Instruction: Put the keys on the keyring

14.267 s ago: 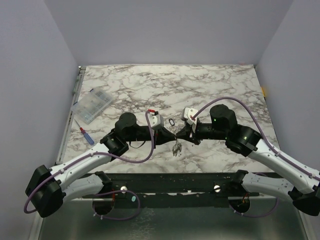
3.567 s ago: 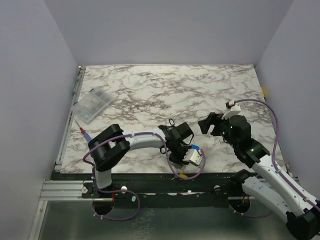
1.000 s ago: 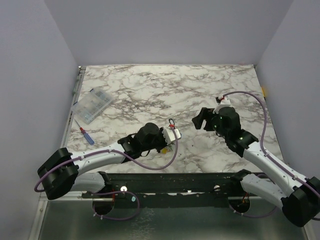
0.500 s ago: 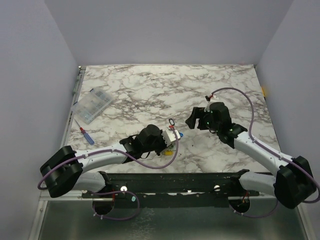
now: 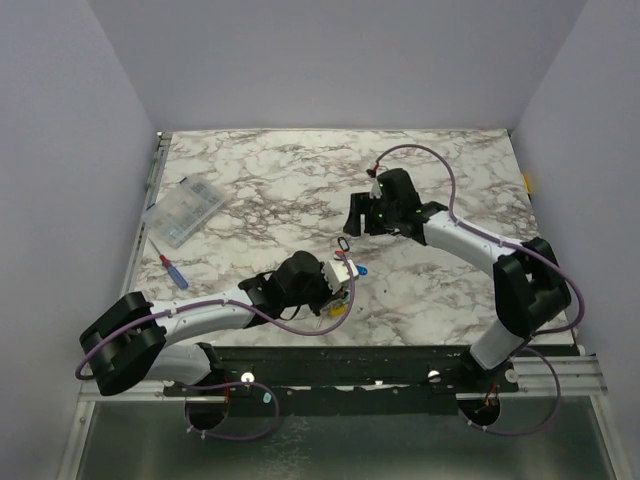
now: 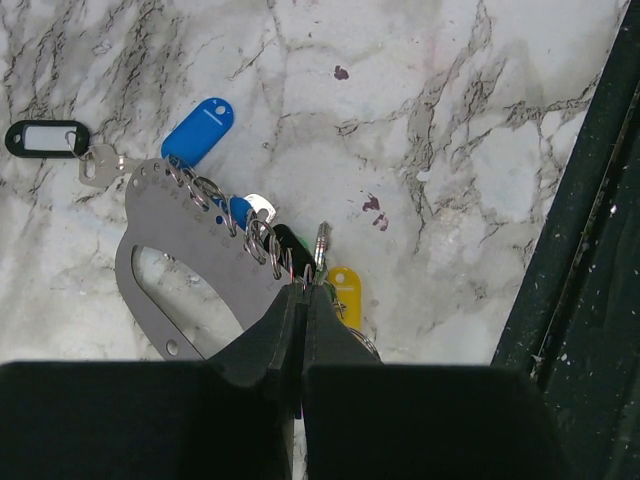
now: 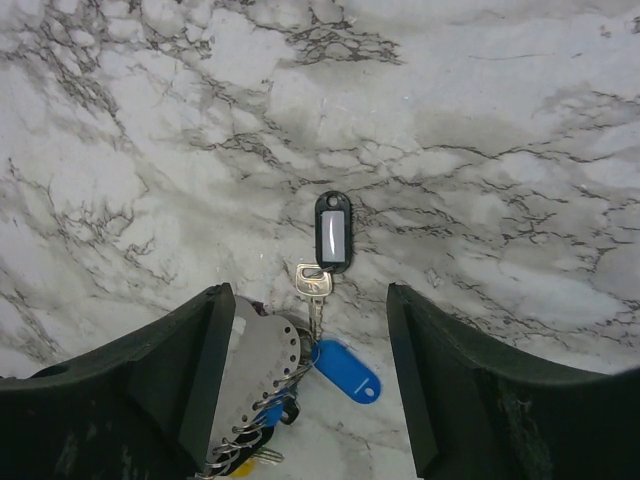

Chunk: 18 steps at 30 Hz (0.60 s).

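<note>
On the marble table (image 5: 250,170), the left wrist view shows left claw (image 6: 305,290) pinching keys (image 6: 320,242); right claw (image 7: 310,297) gapes.

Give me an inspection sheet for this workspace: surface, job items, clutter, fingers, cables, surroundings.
Surface: marble table, a few small dark specks.
Job's things: keys with blue tag, black tag and yellow tag, bunched by wire rings along a grey plate.
Clutter: clear compartment box and screwdriver, far left.
Fingers: left fingers shut on the wire rings; right fingers open above the black tag.
Cables: purple cables loop off both arms.
Surroundings: lilac walls, black rail at the near edge.
</note>
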### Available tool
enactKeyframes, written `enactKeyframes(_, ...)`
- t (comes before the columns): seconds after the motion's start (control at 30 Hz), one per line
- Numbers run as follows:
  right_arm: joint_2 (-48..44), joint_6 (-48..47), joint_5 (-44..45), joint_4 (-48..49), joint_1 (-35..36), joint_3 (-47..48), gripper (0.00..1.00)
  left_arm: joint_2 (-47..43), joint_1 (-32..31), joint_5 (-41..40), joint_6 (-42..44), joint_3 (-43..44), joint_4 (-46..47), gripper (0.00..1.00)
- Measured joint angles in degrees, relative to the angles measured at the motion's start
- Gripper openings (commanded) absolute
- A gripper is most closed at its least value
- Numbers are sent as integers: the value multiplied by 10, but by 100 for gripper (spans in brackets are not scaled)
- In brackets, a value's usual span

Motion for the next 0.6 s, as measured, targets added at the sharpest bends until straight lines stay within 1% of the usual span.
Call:
enactKeyframes(0.17, 46, -2, 5, -47, 30, 38, 63, 0, 0, 8, -2, 0, 0, 0)
enactKeyframes(0.33, 68, 41, 35, -75, 53, 43, 59, 0, 0, 8, -2, 0, -1, 0)
enactKeyframes(0.4, 85, 60, 57, -88, 59, 59, 54, 0, 0, 8, -2, 0, -1, 0)
enactKeyframes(0.6, 134, 97, 93, -103, 65, 90, 51, 0, 0, 9, -2, 0, -3, 0)
